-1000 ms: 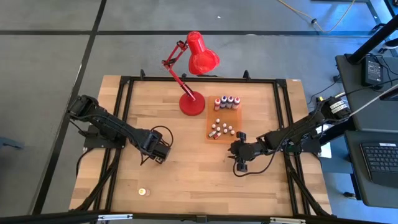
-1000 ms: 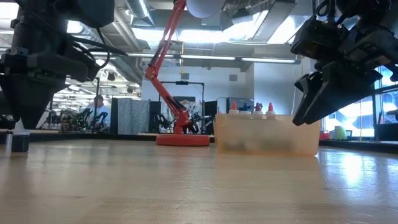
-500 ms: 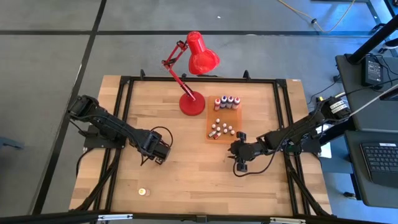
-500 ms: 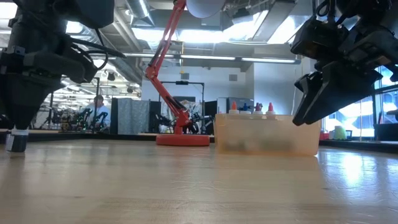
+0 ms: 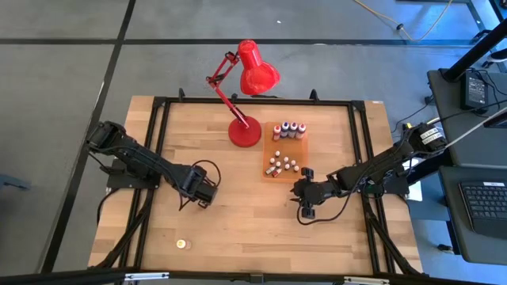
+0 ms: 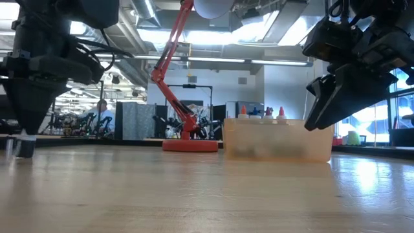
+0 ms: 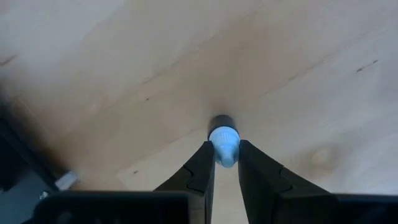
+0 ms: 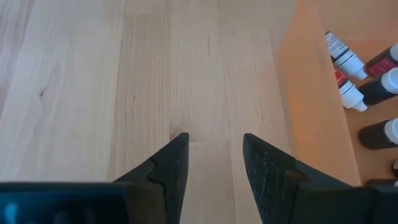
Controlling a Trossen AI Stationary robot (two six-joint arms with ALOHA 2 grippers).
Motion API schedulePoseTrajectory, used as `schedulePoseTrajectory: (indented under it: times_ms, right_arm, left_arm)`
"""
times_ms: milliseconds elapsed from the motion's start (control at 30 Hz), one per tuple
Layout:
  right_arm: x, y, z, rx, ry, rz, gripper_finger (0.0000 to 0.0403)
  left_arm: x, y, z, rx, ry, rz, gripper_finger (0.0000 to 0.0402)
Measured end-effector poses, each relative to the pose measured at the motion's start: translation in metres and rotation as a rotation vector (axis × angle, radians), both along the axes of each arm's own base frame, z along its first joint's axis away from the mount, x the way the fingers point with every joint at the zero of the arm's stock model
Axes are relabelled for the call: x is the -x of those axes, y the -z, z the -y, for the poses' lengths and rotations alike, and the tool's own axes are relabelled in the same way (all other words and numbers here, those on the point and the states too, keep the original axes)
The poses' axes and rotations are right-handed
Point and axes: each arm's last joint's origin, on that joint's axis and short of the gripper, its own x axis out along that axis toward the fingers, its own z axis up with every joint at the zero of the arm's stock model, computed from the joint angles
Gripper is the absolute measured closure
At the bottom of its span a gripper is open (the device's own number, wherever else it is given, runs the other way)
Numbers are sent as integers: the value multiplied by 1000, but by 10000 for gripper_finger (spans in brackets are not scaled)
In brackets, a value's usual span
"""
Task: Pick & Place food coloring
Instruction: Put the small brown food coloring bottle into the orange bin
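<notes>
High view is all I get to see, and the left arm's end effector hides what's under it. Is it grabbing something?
Observer: Yes. The left wrist view shows the left end effector shut on a tiny dark food coloring bottle with a white cap.
Operator: Is the bottle standing up?
Observer: It stands upright on the light wooden table, as the low view shows.
Operator: And the right one?
Observer: The right end effector is open and empty above bare wood, beside the flat orange translucent tray.
</notes>
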Motion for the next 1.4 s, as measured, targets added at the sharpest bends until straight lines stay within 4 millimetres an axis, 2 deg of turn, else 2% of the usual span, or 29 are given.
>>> schedulePoseTrajectory:
  times_ms: [100, 233, 433, 500, 733, 967, 1200, 1400]
  right_arm:
    - [0, 0, 0, 0, 0, 0, 248]
    - [0, 0, 0, 21, -24, 1, 248]
    - [0, 0, 0, 34, -46, -2, 248]
    - [0, 0, 0, 39, -51, -1, 248]
    - [0, 0, 0, 65, -82, 0, 248]
    - [0, 0, 0, 61, -78, -7, 248]
    - [2, 2, 1, 33, -38, -28, 248]
    - [3, 2, 1, 31, -45, -42, 248]
  left_arm:
    - [-8, -7, 0, -24, 18, 52, 352]
    - [-30, -24, -2, -63, 89, 220, 351]
    - [-86, -57, -13, -101, 228, 680, 352]
    - [-103, -66, -18, -113, 301, 761, 353]
    - [-160, -81, -45, -180, 465, 678, 353]
    - [-205, -89, -78, -216, 558, 576, 353]
    - [-220, -61, -113, -191, 511, 460, 353]
    - [-222, -42, -126, -114, 518, 418, 351]
